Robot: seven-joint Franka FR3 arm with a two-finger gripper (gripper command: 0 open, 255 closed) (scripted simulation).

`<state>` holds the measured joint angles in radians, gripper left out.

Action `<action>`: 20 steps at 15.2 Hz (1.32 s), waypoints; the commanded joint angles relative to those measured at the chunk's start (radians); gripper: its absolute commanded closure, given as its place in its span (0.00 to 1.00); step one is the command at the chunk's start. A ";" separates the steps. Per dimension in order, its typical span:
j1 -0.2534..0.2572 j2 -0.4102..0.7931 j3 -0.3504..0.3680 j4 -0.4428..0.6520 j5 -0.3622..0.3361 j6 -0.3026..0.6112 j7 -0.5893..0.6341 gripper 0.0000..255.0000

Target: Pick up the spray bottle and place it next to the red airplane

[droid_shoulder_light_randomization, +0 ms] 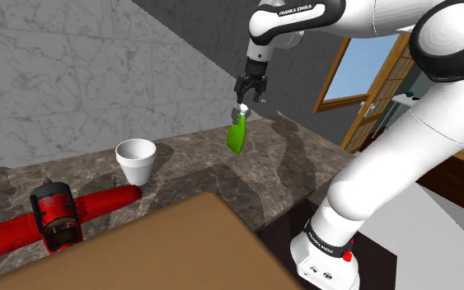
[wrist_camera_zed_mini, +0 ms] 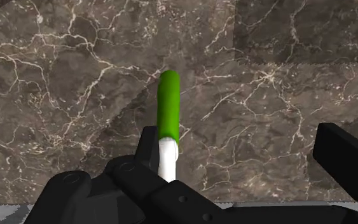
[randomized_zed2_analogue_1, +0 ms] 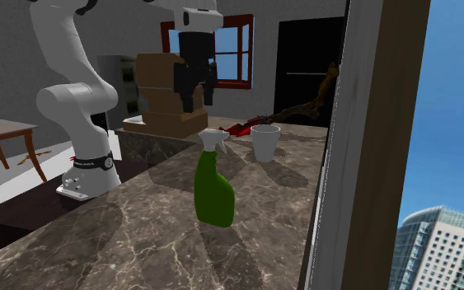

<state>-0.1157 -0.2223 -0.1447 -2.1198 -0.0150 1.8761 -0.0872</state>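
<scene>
A green spray bottle (droid_shoulder_light_randomization: 236, 134) with a white trigger head stands upright on the dark marble counter (droid_shoulder_light_randomization: 304, 165), near its far edge. My black gripper (droid_shoulder_light_randomization: 249, 97) hangs just above the bottle's head, open. In the wrist view the spray bottle (wrist_camera_zed_mini: 168, 105) lies close to one finger (wrist_camera_zed_mini: 148, 147), while the other finger (wrist_camera_zed_mini: 344, 159) stands far off; neither clasps it. The red airplane (droid_shoulder_light_randomization: 49, 218) lies at the counter's other end, towards the shoulder view's lower left. In the second exterior view the gripper (randomized_zed2_analogue_1: 195, 103) is above the spray bottle (randomized_zed2_analogue_1: 213, 191), with the red airplane (randomized_zed2_analogue_1: 242, 128) far behind.
A white cup (droid_shoulder_light_randomization: 136, 161) stands on the counter between the bottle and the airplane, seen also as the white cup (randomized_zed2_analogue_1: 264, 142). A brown box top (droid_shoulder_light_randomization: 164, 255) fills the near side in the shoulder view. A marble wall (droid_shoulder_light_randomization: 73, 74) backs the counter.
</scene>
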 commanded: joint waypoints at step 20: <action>-0.030 0.205 -0.044 0.065 0.014 0.135 -0.046 0.00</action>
<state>-0.1459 -0.0171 -0.1883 -2.0550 -0.0008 2.0106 -0.1332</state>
